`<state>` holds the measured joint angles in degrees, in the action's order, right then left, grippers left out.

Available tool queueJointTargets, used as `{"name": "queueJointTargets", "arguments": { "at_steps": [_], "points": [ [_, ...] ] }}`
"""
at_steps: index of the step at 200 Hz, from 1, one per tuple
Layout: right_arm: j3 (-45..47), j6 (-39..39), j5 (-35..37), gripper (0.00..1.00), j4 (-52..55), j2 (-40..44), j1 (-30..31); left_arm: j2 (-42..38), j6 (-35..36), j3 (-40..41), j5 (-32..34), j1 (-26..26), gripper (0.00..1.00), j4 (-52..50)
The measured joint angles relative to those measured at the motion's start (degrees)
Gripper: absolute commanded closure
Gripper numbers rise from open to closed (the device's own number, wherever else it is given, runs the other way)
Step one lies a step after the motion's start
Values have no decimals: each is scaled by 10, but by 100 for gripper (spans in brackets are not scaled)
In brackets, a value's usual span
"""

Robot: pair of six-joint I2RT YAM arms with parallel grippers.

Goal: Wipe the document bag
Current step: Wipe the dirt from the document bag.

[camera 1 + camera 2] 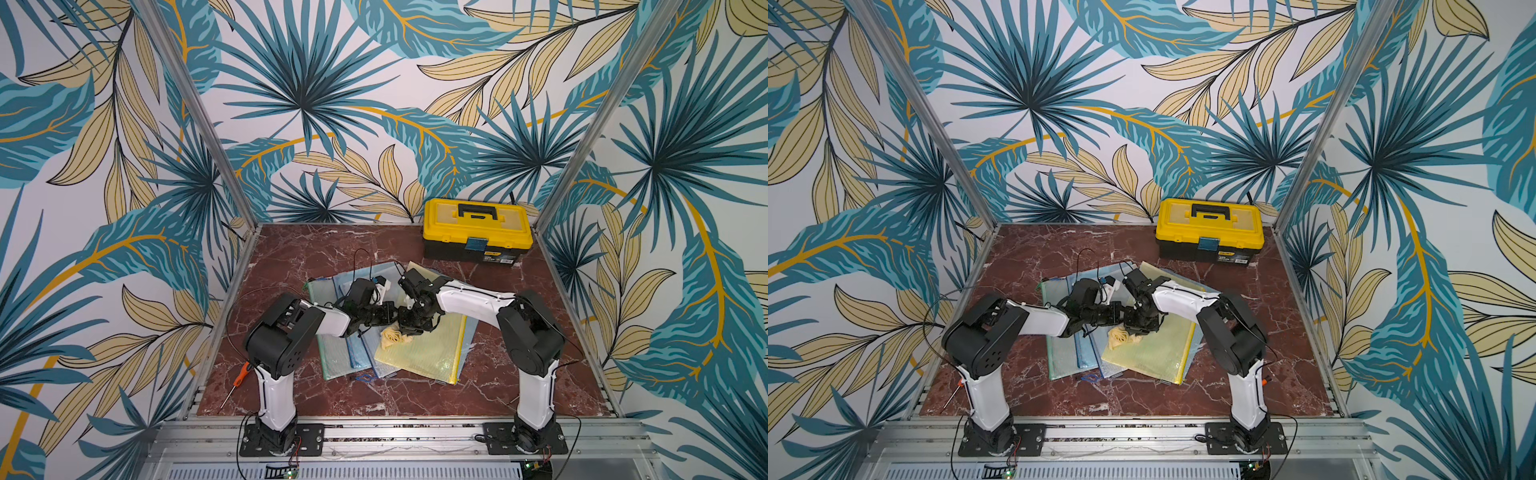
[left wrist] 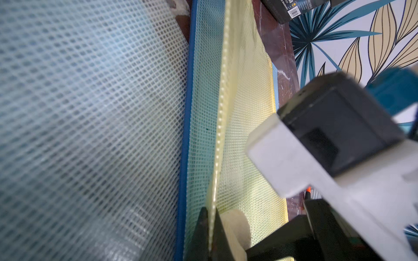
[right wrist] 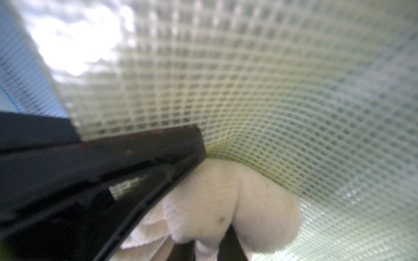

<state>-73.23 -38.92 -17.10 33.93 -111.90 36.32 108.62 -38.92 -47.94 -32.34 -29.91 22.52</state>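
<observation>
Yellow document bag [image 1: 432, 353] tops a pile of bags [image 1: 336, 357] on the table [image 1: 291, 257]. The left gripper [image 2: 211, 226] pinches its edge and the right gripper [image 1: 411, 326] clamps a cloth [image 3: 248, 203] against it. Both sets of fingertips are hidden in both top views.

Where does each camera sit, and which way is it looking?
Top views: high behind the bases, looking down on the marble table, left arm, right arm, yellow toolbox.
Left wrist: on the left arm, looking along its fingers pinching the yellow document bag.
Right wrist: on the right arm, its fingers pressing the cloth onto that bag.
Shared: both wrist views show bag and cloth.
</observation>
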Motion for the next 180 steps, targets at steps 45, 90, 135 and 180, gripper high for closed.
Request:
{"name": "queueJointTargets", "arguments": {
  "at_steps": [45,90,135,180],
  "points": [
    [88,12,4,100,-17,72,-90,0,0,0,-3,1,100,5],
    [9,7,58,100,40,29,-3,0,-1,0,-2,2,100,5],
    [-56,-12,45,100,38,-24,60,0,0,1,-2,8,100,-6],
    [38,-14,22,100,-36,27,36,0,0,1,-3,10,100,-5]
  ]
}}
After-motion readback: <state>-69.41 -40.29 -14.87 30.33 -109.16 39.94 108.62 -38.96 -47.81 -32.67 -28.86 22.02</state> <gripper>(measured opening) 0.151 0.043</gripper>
